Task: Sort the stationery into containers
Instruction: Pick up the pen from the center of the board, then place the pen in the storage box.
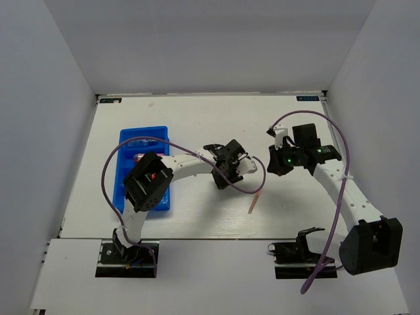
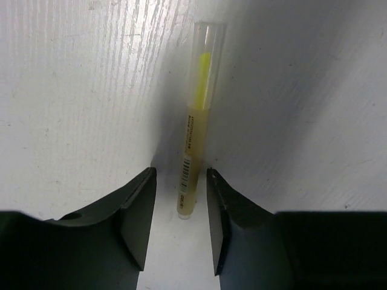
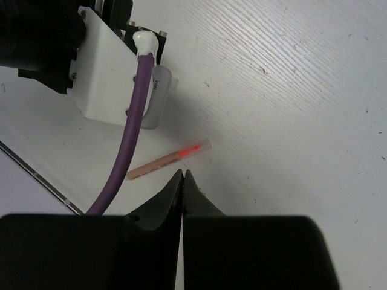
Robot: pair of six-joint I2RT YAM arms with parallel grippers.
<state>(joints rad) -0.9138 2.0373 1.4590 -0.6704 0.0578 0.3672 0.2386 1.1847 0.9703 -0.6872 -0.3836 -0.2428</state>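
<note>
A yellow highlighter (image 2: pixel 196 121) with a clear cap lies on the white table. Its near end sits between the fingers of my left gripper (image 2: pixel 181 181), which is open with a gap on each side of the highlighter. From above, the left gripper (image 1: pixel 226 172) is at mid-table and covers that highlighter. An orange highlighter (image 3: pixel 169 158) lies just beyond the tips of my right gripper (image 3: pixel 183 173), which is shut on nothing. The same orange highlighter (image 1: pixel 255 203) lies below and left of the right gripper (image 1: pixel 272 165). The blue tray (image 1: pixel 126 172) stands at the left with a pink item (image 1: pixel 138 157) in it.
The left arm's purple cable (image 1: pixel 252 190) loops over the table near the orange highlighter, and in the right wrist view the cable (image 3: pixel 130 139) and the left wrist's white body (image 3: pixel 109 78) are close by. The left arm's black elbow (image 1: pixel 149 184) overhangs the tray.
</note>
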